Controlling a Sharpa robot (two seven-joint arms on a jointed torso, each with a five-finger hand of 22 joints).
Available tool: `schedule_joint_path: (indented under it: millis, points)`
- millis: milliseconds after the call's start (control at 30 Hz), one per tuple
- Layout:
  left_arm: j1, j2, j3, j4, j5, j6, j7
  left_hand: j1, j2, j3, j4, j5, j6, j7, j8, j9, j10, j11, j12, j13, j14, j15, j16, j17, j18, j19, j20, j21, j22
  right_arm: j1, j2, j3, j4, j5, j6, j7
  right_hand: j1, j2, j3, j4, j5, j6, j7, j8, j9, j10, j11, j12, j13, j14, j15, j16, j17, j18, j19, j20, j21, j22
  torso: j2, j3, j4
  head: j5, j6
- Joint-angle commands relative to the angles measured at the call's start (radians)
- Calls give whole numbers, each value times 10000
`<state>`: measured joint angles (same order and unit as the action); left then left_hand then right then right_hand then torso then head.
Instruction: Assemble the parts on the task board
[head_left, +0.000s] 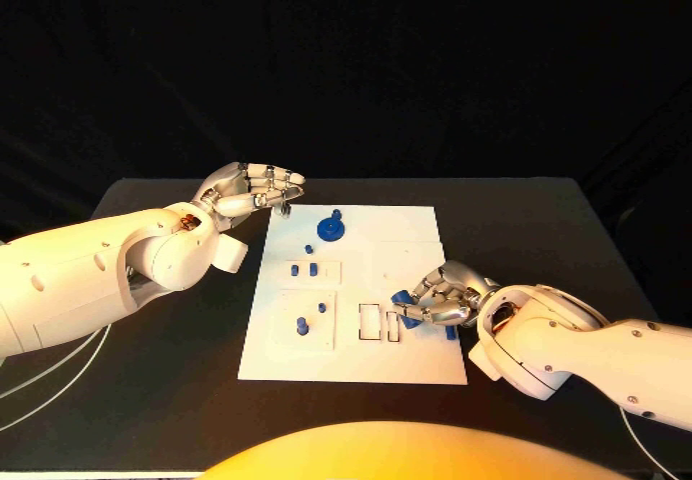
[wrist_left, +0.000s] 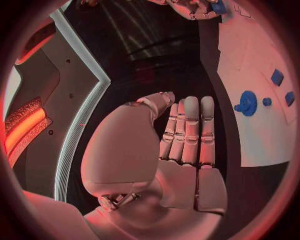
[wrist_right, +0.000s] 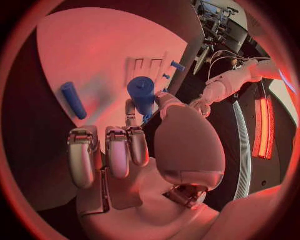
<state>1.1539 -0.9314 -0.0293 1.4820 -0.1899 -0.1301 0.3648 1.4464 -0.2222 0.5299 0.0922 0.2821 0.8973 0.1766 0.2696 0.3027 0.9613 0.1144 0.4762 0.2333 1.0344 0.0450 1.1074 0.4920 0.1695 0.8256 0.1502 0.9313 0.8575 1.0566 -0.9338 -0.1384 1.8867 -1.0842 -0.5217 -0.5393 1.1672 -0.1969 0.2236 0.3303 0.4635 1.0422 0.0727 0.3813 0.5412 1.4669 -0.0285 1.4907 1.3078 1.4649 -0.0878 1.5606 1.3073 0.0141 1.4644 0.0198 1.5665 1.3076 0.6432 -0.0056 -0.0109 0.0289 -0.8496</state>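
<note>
The white task board lies in the middle of the black table. My right hand rests over the board's right side and pinches a short blue cylinder between thumb and finger. A blue rod lies loose on the board beside that hand. A blue round disc with a knob stands near the board's far edge. Two small blue pegs stand in a raised block, and another peg stands in a block nearer me. My left hand hovers off the board's far left corner, fingers partly curled and holding nothing.
Two rectangular slots sit in the board just left of my right hand. A blue piece lies by the board's right edge under my right wrist. Bare black table surrounds the board on all sides.
</note>
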Motion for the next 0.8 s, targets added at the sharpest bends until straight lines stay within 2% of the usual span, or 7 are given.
schedule_joint_path:
  millis: [33, 133, 233, 433, 633, 800]
  points:
    - [3, 34, 7, 25, 55, 117, 79, 16, 60, 11, -68, 58, -1, -9, 29, 3, -43, -11, 39, -9, -64, 6, -27, -16, 134, -33, 2, -3, 10, 23, 314, -13, -98, 784, 341, 220, -295, 67, 451, -382, -89, 366, -357, 513, 197, 685, -58, 70, 2095, 1020, -68, 34, 2452, -141, 1064, -69, 43, 2632, 14, 1, 9, -3, -8]
    - [3, 39, 7, 39, 55, 123, 79, 17, 67, 15, -69, 59, 9, -12, 35, 5, -43, -13, 41, -10, -65, 4, -27, -17, 134, -34, 1, -1, 13, 30, 568, -31, -226, 861, 555, 168, -566, 167, 499, -388, -176, 408, -378, 586, 224, 759, -71, 215, 2209, 1018, -77, 30, 2443, -141, 1064, -74, 43, 2632, 21, 4, 17, 23, -17]
    - [3, 41, 7, 49, 55, 132, 77, 17, 67, 15, -69, 59, 9, -12, 35, 5, -43, -13, 41, -10, -65, 4, -27, -17, 134, -34, 1, -1, 13, 31, 847, -52, -402, 850, 711, 82, -663, 175, 544, -407, -481, 415, -399, 650, 249, 773, -91, 234, 2230, 1020, -93, 33, 2450, -141, 1064, -86, 43, 2632, 16, 3, 14, 39, -29]
    - [3, 38, 7, 60, 58, 146, 68, 18, 76, 20, -72, 60, 20, -15, 40, 6, -43, -16, 42, -11, -66, 2, -27, -17, 135, -35, -1, 2, 16, 10, 1303, -82, -750, 330, 689, -87, -657, 179, 568, -419, -549, 418, -409, 670, 257, 785, -97, 258, 2249, 1017, -98, 27, 2436, -141, 1064, -90, 43, 2632, 20, 4, 17, 63, -48]
    - [3, 30, 6, 67, 59, 150, 59, 18, 76, 20, -72, 60, 20, -15, 40, 6, -43, -16, 42, -11, -66, 2, -27, -17, 135, -35, -1, 2, 16, 2, 1512, -89, -989, -107, 796, -224, -643, 145, 578, -432, -609, 410, -413, 684, 264, 784, -101, 255, 2249, 1018, -103, 28, 2440, -141, 1064, -94, 43, 2632, 14, 1, 5, 88, -23]
    - [3, 24, 6, 70, 60, 151, 53, 18, 76, 20, -72, 60, 20, -15, 40, 6, -43, -16, 42, -11, -66, 2, -27, -17, 135, -35, -1, 2, 16, -3, 1640, -99, -1104, -429, 959, -360, -686, 76, 561, -414, -746, 386, -402, 704, 270, 772, -96, 225, 2233, 1009, -103, 13, 2401, -141, 1064, -97, 43, 2632, 21, 7, -1, 101, -53]
